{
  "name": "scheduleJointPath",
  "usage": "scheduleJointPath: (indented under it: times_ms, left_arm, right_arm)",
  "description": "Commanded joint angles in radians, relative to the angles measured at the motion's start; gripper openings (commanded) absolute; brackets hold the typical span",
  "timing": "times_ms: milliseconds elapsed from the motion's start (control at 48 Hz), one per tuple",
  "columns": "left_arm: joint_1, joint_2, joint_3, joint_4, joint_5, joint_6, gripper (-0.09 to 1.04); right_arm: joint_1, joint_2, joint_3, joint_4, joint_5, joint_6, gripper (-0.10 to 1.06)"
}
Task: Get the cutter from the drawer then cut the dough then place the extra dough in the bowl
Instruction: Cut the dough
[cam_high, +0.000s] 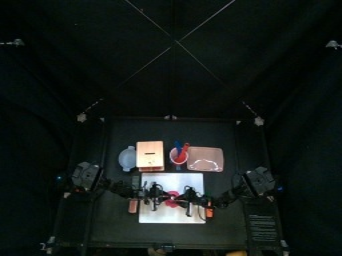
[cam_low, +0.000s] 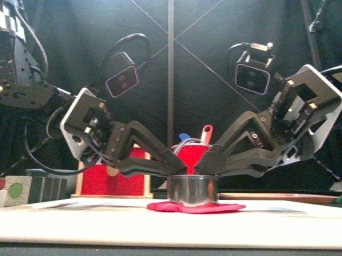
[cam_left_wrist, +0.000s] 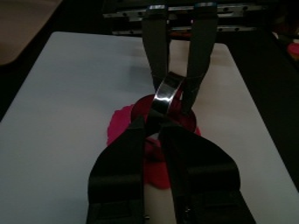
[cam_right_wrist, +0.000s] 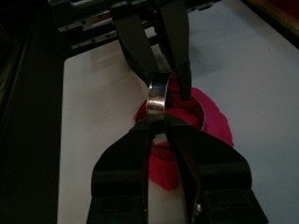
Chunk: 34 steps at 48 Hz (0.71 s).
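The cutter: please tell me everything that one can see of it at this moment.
The cutter is a short round ring of shiny metal. It stands upright on the flat pink-red dough, which lies on the white board. The left gripper and the right gripper meet at its upper rim from opposite sides, and both appear closed on it. I cannot make out its wire handle.

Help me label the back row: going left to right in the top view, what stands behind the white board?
blue-grey bowl → wooden box → red cup → pink tray
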Motion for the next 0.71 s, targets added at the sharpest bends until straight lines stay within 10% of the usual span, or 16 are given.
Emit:
scheduleJointPath:
  times_ms: [21, 479, 708]
  left_arm:
    - [-0.057, 0.037, 0.009, 0.011, 0.057, -0.034, 0.35]
    - [-0.043, 0.012, 0.003, 0.011, 0.057, -0.028, 0.39]
    - [-0.029, -0.008, 0.011, 0.014, 0.057, -0.028, 0.54]
  right_arm:
    - [-0.064, 0.029, 0.003, 0.000, 0.041, 0.006, 0.52]
    - [-0.066, 0.012, -0.025, 0.003, 0.081, 0.017, 0.55]
    - [-0.066, -0.002, -0.031, 0.009, 0.083, 0.012, 0.80]
